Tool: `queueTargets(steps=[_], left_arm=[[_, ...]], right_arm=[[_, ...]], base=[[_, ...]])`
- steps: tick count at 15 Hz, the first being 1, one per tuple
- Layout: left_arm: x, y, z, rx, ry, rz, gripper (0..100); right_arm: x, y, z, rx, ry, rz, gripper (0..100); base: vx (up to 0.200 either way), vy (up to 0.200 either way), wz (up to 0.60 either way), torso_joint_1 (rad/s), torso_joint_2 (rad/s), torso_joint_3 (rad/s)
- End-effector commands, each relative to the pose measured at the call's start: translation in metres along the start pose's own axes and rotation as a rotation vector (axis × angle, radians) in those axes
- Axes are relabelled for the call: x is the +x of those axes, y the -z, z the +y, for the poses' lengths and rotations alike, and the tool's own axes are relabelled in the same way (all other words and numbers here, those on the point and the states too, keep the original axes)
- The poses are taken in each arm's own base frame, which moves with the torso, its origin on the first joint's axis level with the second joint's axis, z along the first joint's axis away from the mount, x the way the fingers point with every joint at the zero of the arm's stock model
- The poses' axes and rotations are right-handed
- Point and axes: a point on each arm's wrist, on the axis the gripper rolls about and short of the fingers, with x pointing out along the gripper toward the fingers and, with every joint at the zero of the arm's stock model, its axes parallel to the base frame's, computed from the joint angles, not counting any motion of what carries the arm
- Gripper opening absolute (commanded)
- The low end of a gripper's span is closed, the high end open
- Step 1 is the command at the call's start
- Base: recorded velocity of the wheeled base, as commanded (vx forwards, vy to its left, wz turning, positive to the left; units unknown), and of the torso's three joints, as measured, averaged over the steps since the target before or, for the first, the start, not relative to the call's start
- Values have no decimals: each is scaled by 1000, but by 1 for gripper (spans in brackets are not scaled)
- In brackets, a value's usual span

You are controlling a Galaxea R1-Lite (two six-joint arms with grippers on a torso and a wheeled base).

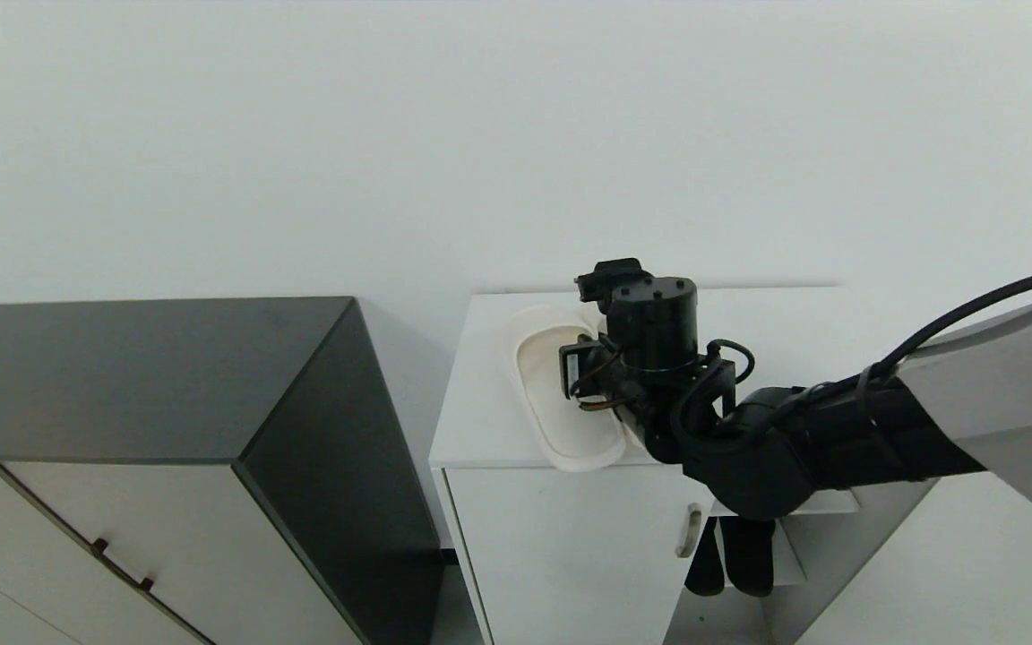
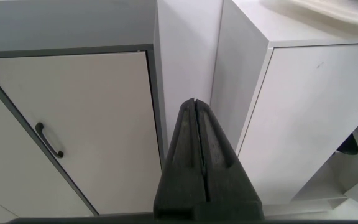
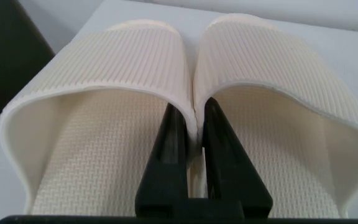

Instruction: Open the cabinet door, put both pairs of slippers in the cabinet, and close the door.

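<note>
A pair of cream slippers lies side by side on top of the white cabinet. My right gripper has one finger inside each slipper and is shut on their two touching inner walls. In the head view the right gripper sits over the pair, hiding the right-hand slipper. A pair of black slippers stands inside the cabinet, behind the door's edge with its handle. My left gripper is shut and empty, low in front of the gap between the two cabinets.
A dark-topped cabinet with pale doors and black handles stands to the left of the white one, a narrow gap between them. A white wall rises behind both. A pale panel fills the lower right.
</note>
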Motion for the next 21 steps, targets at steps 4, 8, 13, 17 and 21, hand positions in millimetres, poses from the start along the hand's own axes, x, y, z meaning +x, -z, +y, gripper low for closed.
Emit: queueTargets(steps=[4,8,13,17,21], left_arm=[[0,0,0,1,0,1,0],[0,0,0,1,0,1,0],[0,0,0,0,0,1,0],[0,0,0,-2,0,1,0],[0,0,0,-2,0,1,0]], right_arm=[[-63,-2,-25,1,-23,2,0],[-102,7,-38,-15,-49,26,0],[-124,7,-35,6,-90,21,0],[-124,7,-35,6,-90,21,0],[-119,13,-33,-5,-90,38,0]], base=[[0,0,0,0,0,0],[0,0,0,0,0,0],[0,0,0,0,0,0],[0,0,0,0,0,0],[0,0,0,0,0,0]])
